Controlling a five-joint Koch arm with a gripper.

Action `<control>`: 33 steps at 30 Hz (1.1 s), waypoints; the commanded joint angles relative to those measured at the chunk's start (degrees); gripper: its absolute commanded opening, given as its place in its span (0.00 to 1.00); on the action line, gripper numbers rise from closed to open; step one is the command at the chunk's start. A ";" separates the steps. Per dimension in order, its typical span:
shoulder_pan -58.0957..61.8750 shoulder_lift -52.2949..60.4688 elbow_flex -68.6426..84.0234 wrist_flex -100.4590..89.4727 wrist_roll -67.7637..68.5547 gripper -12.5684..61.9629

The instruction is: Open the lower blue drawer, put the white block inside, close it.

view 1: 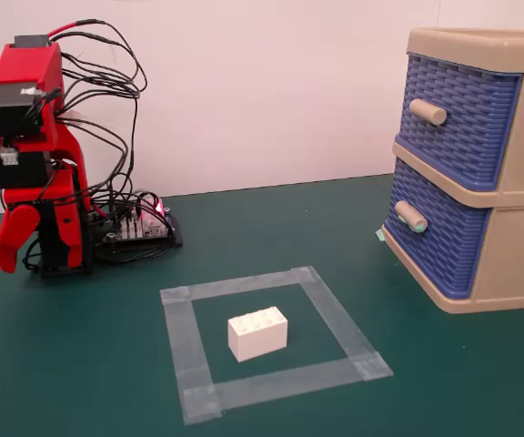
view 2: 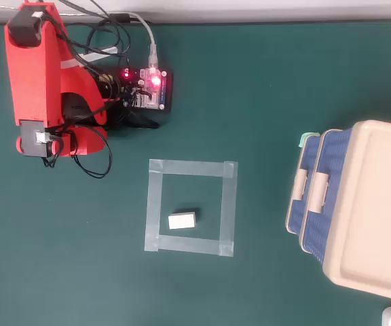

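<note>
The arm sits folded up at about ten o'clock on the mat in the overhead view, nowhere near anything it has to touch. Its gripper (view 1: 18,244) hangs nose-down beside the base; from the fixed view I only make out one red finger with the rest tucked behind it, so I cannot tell whether the jaws stand apart or together.

What worries me first is the handle. The lower blue drawer (view 1: 430,238) is pushed fully in, and its peg handle (view 1: 411,217) is a short, smooth, rounded stub with a pale green tip. A grip taken near that tip could slide off as the arm pulls. The beige cabinet (view 1: 517,173) also looks light, probably plastic, and nothing seems to pin it down, so a hard tug might drag the whole thing across the green mat (view 1: 80,364) rather than open the drawer. There is also the upper drawer's plain handle (view 1: 428,111) right above, easy to catch by mistake.

The white block (view 2: 182,221) lies at roughly six o'clock from the mat's centre in the overhead view, inside the tape square (view 2: 156,204), toward its lower edge and touching no tape. It is a small studded brick, studs up, lying slightly askew to the tape, well apart from the cabinet at three o'clock.
</note>
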 commanded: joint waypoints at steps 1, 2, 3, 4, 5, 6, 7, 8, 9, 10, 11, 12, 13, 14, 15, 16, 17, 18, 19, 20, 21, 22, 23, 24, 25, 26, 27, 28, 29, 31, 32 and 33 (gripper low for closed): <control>-0.97 2.46 2.37 3.25 -1.32 0.63; -0.97 2.37 2.37 3.16 -1.32 0.63; -0.97 2.37 2.37 3.25 -1.32 0.63; -0.97 2.37 2.37 3.25 -1.32 0.63; -0.97 2.37 2.37 3.25 -1.32 0.63; -0.97 2.37 2.37 3.25 -1.32 0.63; -1.05 2.46 2.37 3.16 -1.32 0.63; -0.97 2.37 2.37 3.16 -1.23 0.63; -0.97 2.37 2.20 3.25 -1.23 0.63; -0.97 2.46 1.58 3.43 -1.14 0.63; -0.79 2.55 -1.14 3.69 -0.79 0.63; -0.44 2.55 -5.27 3.87 -0.26 0.62; -0.09 2.55 -10.63 3.96 0.97 0.62; 0.53 2.37 -18.90 3.96 3.87 0.62; 0.79 1.58 -25.40 3.43 7.38 0.62; 0.18 0.00 -29.88 3.16 10.81 0.62; -0.97 -2.37 -33.13 2.64 14.94 0.62; -5.10 -4.48 -35.07 2.02 20.39 0.62; -10.11 -5.27 -35.24 1.14 24.96 0.62; -16.61 -5.54 -35.16 -0.35 30.06 0.62; -23.99 -5.80 -35.07 -2.55 36.21 0.62; -34.72 -6.06 -34.72 -6.77 45.88 0.62; -41.75 -6.68 -34.01 -10.63 52.91 0.62; -48.69 -7.82 -33.05 -15.56 59.50 0.62; -54.49 -9.49 -31.82 -21.88 65.21 0.62; -60.64 -11.69 -29.97 -30.59 70.58 0.62; -63.63 -13.36 -28.13 -37.44 73.39 0.62; -65.48 -15.03 -25.93 -44.47 75.50 0.62; -66.18 -16.44 -23.29 -50.98 77.08 0.62; -67.06 -19.42 -15.82 -67.06 78.75 0.62; -67.59 -20.74 -12.04 -74.18 78.75 0.62; -68.12 -21.80 -6.33 -84.73 78.75 0.62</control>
